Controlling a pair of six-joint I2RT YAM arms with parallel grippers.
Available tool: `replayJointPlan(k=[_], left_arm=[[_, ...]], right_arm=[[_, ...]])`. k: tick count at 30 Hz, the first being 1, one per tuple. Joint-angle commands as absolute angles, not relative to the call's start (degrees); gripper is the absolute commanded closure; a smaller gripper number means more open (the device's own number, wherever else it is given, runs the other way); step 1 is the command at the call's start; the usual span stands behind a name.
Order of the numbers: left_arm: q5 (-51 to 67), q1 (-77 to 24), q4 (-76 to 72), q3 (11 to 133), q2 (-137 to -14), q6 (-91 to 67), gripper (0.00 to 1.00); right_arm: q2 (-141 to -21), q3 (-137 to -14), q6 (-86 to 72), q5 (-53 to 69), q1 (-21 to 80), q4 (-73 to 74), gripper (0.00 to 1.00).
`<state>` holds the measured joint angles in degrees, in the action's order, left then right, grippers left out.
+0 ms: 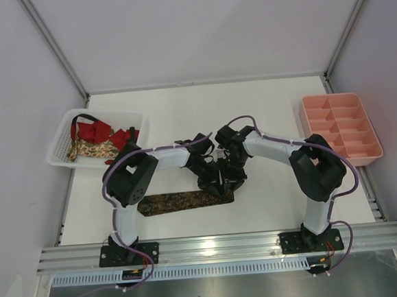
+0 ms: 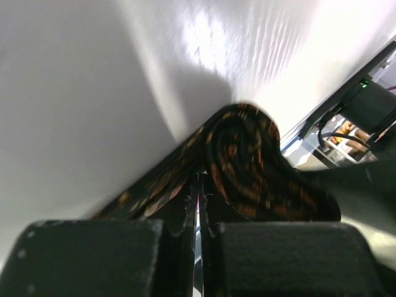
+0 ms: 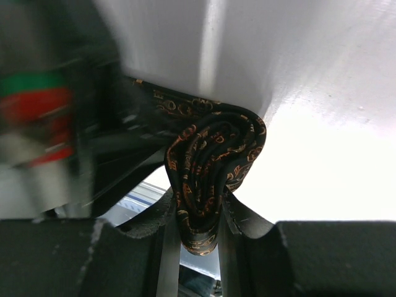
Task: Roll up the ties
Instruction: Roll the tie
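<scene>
Between the fingers of your right gripper (image 3: 198, 232), closed partway, you had the coiled end of the brown tie (image 3: 213, 151) pinched. Your left gripper (image 2: 198, 198) was pressed shut just beside that coil, contact unclear. Beyond the fingers, most of that tie lay flat and unrolled, and the other ties (image 1: 103, 137) lay in the basket (image 1: 55, 149), well apart.

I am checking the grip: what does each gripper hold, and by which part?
Right gripper clamps the brown tie by its rolled end. Left gripper: shut; hold unclear.
</scene>
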<state>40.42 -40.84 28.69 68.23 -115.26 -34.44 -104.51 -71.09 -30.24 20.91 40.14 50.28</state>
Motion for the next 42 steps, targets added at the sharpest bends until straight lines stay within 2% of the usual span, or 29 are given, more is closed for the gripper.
replayJointPlan(k=[1, 8, 13, 20, 26, 33, 42], left_arm=[[38.0, -39.6, 28.8, 65.3, -109.3, -32.3, 0.94], [37.1, -37.6, 28.3, 59.9, -103.4, -32.5, 0.93], [37.1, -34.6, 26.2, 54.7, -100.3, -33.6, 0.94], [36.0, -33.0, 25.7, 50.2, -97.5, -33.0, 0.96], [35.6, -32.9, 22.7, 47.0, -98.6, -33.7, 0.99], [35.1, -32.8, 20.7, 46.6, -99.1, -34.5, 0.99], [35.2, -32.9, 20.9, 46.1, -99.9, -33.9, 1.0]], right_arm=[[-106.1, -72.9, -30.6, 20.0, 41.0, 50.3, 1.0], [-107.7, -75.8, -29.9, 19.1, 42.6, 52.1, 1.0], [-110.5, -77.3, -30.1, 18.8, 44.0, 53.0, 0.92], [-114.4, -81.7, -31.0, 16.4, 46.2, 54.7, 0.87], [-118.3, -84.5, -30.7, 16.2, 48.7, 55.4, 0.8], [-119.2, -85.9, -29.6, 15.2, 49.6, 55.9, 0.6], [-115.8, -85.9, -29.1, 17.1, 49.5, 53.9, 0.51]])
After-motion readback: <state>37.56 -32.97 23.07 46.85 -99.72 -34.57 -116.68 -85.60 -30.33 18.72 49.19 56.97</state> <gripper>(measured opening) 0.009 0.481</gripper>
